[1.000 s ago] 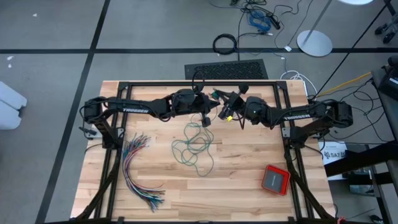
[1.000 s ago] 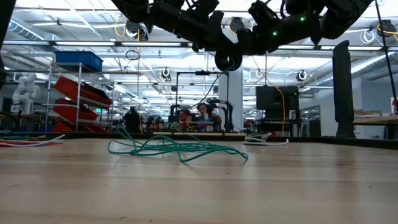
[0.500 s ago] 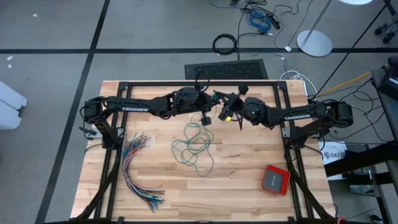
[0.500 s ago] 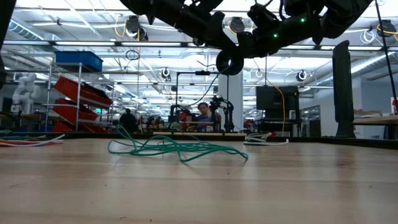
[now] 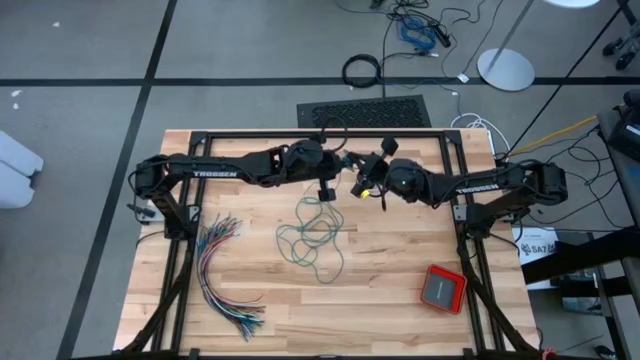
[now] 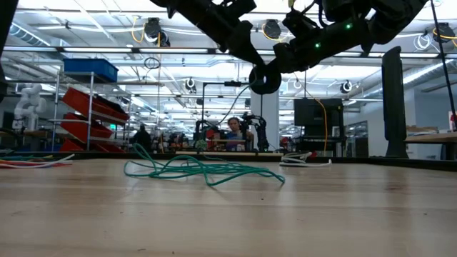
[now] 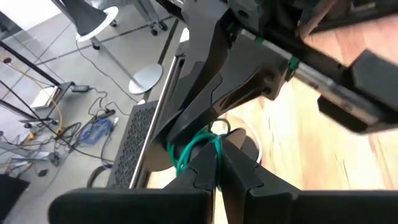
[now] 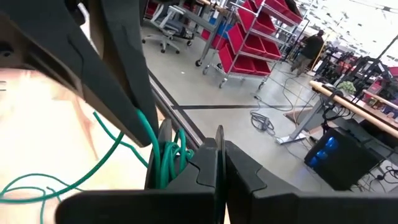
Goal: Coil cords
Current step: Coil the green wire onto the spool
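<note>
A teal-green cord lies in a loose tangle on the wooden table, also seen in the low view. Part of it is gathered into several strands high above the table's far middle, where both grippers meet tip to tip. My left gripper is shut on these strands. My right gripper is shut, and the strands run just beside it. One strand leads from the bundle down toward the table. My left gripper pinches a small loop of the teal cord between its two fingertips, coming nearly level from the table's left. More loops hang beside the fingers, clear of the table. My right gripper has the strands along the outer side of one finger; whether it touches them I cannot tell.
A fanned bundle of many-coloured wires lies at the table's left. A red and grey box sits at the near right. A black perforated mat lies past the far edge. The near middle of the table is bare wood.
My left gripper has tipped up toward level and rolled a little, while staying shut on the cord at about the same height. My right gripper has sunk a little. The tangle on the table has kept its shape.
</note>
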`<action>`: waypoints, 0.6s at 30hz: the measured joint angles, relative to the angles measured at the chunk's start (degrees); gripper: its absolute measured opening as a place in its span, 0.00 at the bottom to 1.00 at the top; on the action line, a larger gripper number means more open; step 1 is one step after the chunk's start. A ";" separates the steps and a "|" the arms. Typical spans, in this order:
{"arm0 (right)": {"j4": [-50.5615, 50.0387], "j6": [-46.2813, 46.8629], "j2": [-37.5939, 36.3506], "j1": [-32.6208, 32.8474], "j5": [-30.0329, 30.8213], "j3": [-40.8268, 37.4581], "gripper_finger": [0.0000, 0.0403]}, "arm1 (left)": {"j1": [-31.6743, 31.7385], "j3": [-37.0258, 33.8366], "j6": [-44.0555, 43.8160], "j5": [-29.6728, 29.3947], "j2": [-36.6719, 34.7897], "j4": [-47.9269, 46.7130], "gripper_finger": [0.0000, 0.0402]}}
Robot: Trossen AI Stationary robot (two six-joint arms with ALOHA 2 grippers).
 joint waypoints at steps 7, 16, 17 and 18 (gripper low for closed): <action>-0.22 -0.04 -0.11 0.63 0.27 -0.04 0.00 | 0.04 0.94 1.66 -1.39 -0.07 -2.74 0.04; -2.23 -0.19 -0.12 0.69 0.70 -0.36 0.00 | 0.12 0.95 3.04 -3.99 -0.39 -3.64 0.08; -2.86 -0.22 0.00 0.67 0.75 -0.44 0.00 | 0.20 1.07 3.13 -4.63 -0.50 -3.32 0.10; -2.90 -0.18 0.04 0.65 0.72 -0.46 0.00 | 0.22 1.16 3.19 -5.09 -0.57 -3.16 0.12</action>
